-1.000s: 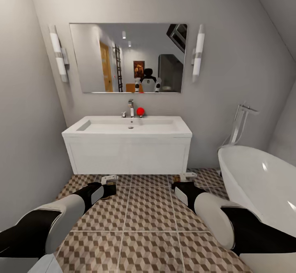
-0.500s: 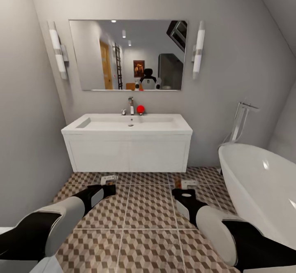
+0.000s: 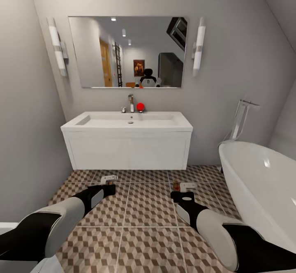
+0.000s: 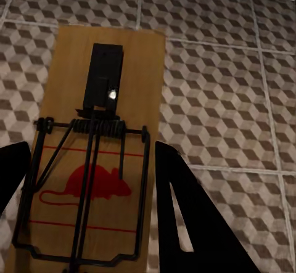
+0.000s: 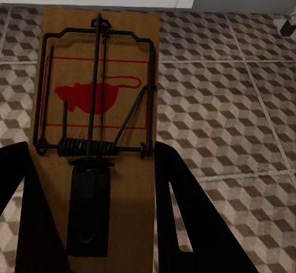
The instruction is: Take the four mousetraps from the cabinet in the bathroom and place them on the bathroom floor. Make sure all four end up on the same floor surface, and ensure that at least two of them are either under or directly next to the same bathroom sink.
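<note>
Bathroom floor (image 3: 148, 207) is lying well below both arms, sink (image 3: 127, 126) straight ahead. Left gripper (image 3: 108, 180) and right gripper (image 3: 183, 186) are each clamping a mousetrap (image 4: 98, 156) (image 5: 98, 119) between their jaws. Risk: letting go from up here, boards could be bouncing away from the sink. Traps are barely showing in head view; floor beneath vanity is shadowed.

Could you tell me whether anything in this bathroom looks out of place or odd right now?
One thing: a bright red ball sits on the sink rim beside the chrome tap, an unusual item there. Otherwise nothing looks spilled, damaged or askew.
</note>
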Controlling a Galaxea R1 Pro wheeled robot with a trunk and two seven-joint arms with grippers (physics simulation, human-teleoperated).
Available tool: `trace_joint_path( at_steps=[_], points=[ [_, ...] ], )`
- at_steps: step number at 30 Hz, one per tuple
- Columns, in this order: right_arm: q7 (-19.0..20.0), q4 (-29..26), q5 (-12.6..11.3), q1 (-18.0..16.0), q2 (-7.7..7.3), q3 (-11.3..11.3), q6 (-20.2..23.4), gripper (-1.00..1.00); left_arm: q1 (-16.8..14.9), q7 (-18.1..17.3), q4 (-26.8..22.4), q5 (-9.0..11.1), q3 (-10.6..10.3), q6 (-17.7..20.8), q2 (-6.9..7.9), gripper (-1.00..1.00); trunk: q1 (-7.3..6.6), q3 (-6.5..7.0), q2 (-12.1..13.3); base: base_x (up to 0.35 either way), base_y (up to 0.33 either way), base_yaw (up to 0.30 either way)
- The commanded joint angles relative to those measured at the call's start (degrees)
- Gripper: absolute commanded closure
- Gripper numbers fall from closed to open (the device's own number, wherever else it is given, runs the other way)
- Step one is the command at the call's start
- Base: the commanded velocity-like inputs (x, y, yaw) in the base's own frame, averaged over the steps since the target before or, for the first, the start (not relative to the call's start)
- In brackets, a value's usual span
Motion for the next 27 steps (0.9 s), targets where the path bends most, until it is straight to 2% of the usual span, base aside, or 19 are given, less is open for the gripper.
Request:
trace_joint_path(
  at_steps=[1, 5, 8, 10, 14, 18, 27],
  points=[
    [-0.21, 0.06, 0.45, -0.08, 0.01, -0.45, -0.34, 1.00, -0.04, -0.06, -0.02, 0.31, -0.41, -0.53, 0.00, 1.00, 0.22, -0.24, -0.45, 0.000, 0.000, 0.000],
    [-0.20, -0.15, 0.53, -0.07, 0.07, -0.40, -0.34, 1.00, -0.04, -0.03, -0.08, -0.88, -0.48, -1.83, -0.08, 1.00, 1.10, -0.96, -2.05, 0.000, 0.000, 0.000],
    [-0.20, -0.24, 0.55, -0.07, 0.10, -0.39, -0.34, 1.00, -0.04, 0.01, -0.18, -2.60, -0.57, -2.32, -0.39, 1.00, 1.76, -1.50, -3.25, 0.000, 0.000, 0.000],
    [-0.20, -0.26, 0.55, -0.07, 0.10, -0.39, -0.34, 1.00, -0.04, 0.02, -0.51, -3.43, -0.59, -2.63, -0.92, 1.00, 2.20, -1.86, -4.06, 0.000, 0.000, 0.000],
    [-0.20, -0.28, 0.56, -0.10, 0.03, -0.39, -0.34, 1.00, -0.04, 0.95, -1.02, -4.91, -0.74, -4.62, -2.89, 1.00, 3.08, -2.58, -5.66, 0.000, 0.000, 0.000],
    [-0.20, -0.34, 0.56, -0.11, 0.01, -0.39, -0.36, 1.00, -0.04, 2.23, -1.01, -5.43, -0.78, -5.24, -3.27, 1.00, 3.95, -3.29, -7.27, 0.000, 0.000, 0.000],
    [-0.20, -0.37, 0.55, -0.07, 0.00, -0.39, -0.43, 1.00, -0.04, 2.05, -0.99, -5.56, -0.79, -5.72, -2.71, 1.00, 5.93, -4.91, -10.88, 0.000, 0.000, 0.000]
  ],
)
